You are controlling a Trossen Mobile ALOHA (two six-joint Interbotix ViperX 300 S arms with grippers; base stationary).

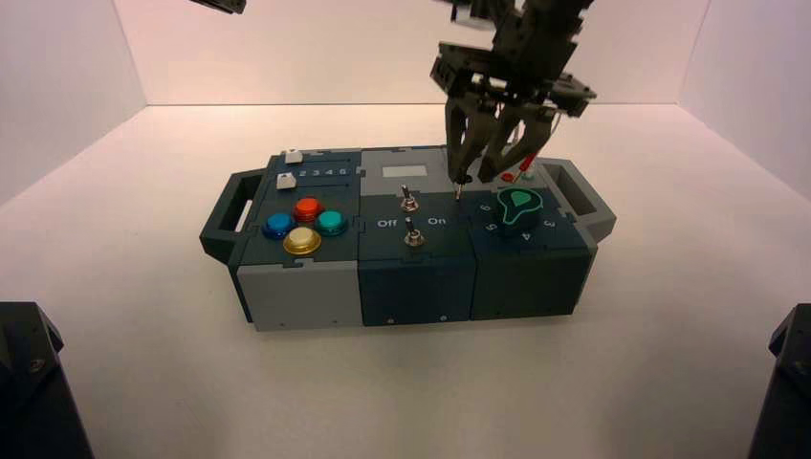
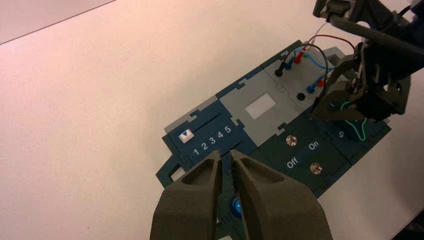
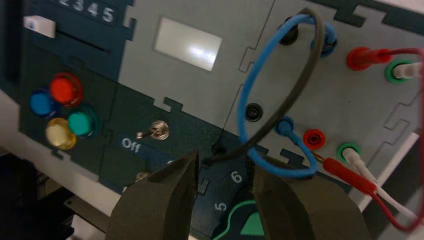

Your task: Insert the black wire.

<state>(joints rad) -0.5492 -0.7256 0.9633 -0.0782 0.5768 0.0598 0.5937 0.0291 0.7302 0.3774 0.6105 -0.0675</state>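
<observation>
Right end effector (image 3: 222, 200) is beside black wire (image 3: 295, 95) plug.

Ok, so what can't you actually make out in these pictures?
- Black wire: its free plug end, in the right wrist view, is hidden beside the right gripper.
- Empty black socket: hidden in the high view behind the right gripper.
- Green knob: cut off by the right wrist view's edge, so its setting is unreadable.
- Left gripper: almost wholly cut off by the high view's top edge.

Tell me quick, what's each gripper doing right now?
Left gripper: closed, holding nothing.
Right gripper: by the black wire, at its loose plug; cannot be told.
</observation>
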